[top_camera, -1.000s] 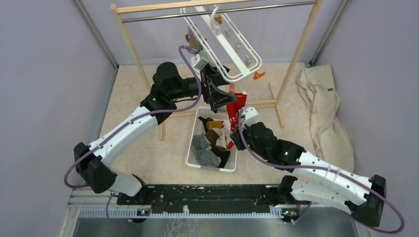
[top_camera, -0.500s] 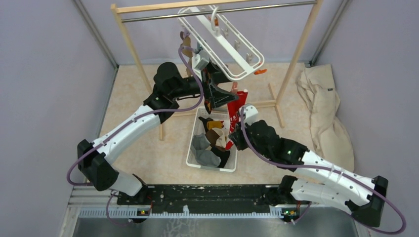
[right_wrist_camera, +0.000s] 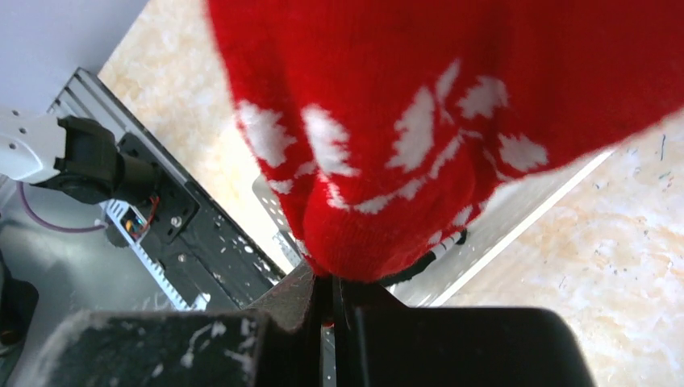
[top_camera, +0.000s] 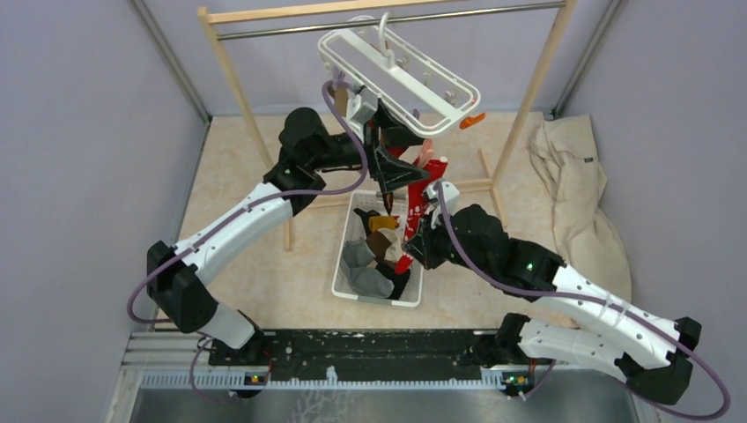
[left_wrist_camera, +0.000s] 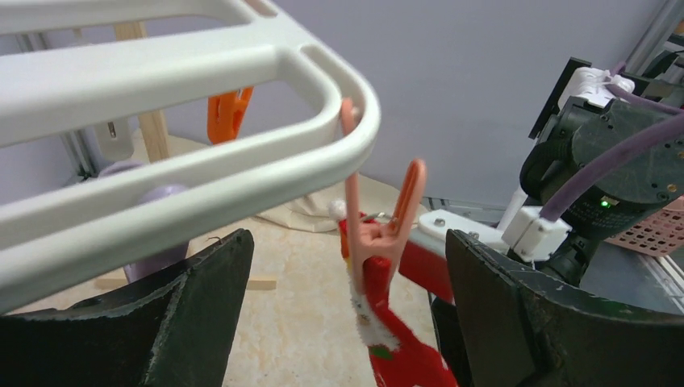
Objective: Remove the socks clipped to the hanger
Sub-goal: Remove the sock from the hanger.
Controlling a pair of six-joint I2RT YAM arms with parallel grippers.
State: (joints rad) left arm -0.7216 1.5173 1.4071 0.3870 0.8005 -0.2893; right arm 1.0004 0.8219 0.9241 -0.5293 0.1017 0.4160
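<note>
Your left pincer [left_wrist_camera: 347, 250] stands wide apart just under the corner of the white hanger [top_camera: 401, 75]. One finger sits on each side of the pink clip [left_wrist_camera: 379, 234], and neither touches it. That clip dangles from the hanger's corner and bites the red cuff of the red patterned sock [top_camera: 423, 198]. The sock hangs down toward the white basket [top_camera: 342, 256]. Your right pincer [right_wrist_camera: 327, 290] is clamped together on the sock's lower end, with red cloth pinched between the fingers. Several other socks [top_camera: 379, 260] lie heaped in the basket. The hanger hooks onto the wooden rack [top_camera: 231, 75] and hangs tilted.
</note>
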